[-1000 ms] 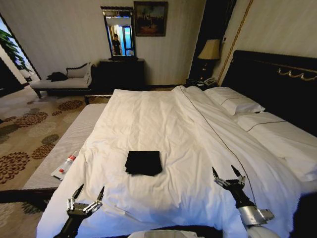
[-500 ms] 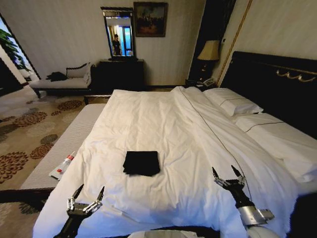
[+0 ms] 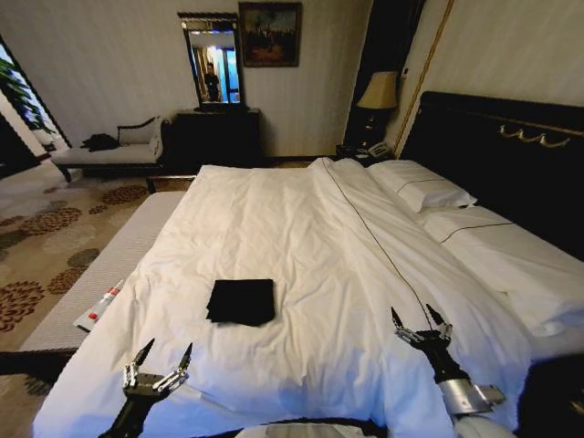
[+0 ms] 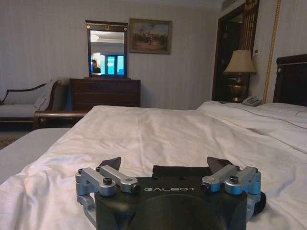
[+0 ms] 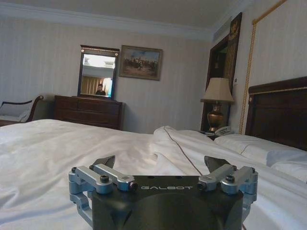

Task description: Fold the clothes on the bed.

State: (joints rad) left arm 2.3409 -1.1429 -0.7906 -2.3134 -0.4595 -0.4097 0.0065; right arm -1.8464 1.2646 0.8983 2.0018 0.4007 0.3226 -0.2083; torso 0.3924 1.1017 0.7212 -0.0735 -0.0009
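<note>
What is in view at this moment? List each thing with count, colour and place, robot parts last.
T-shirt: one, black, folded into a small rectangle, on the duvet near the foot of the bed.
Bed: one, white bedding, dark headboard at right.
Pillows: at least two, white, by the headboard.
Tube: one, white and red, on the grey bench beside the bed.
Lamp: one, beige shade, on the nightstand.
Mirror: one, dark frame, above the dresser.
Painting: one, on the far wall.
Chaise: one, pale, far left.
Left gripper: open, over the bed's foot edge.
Right gripper: open, above the duvet.
</note>
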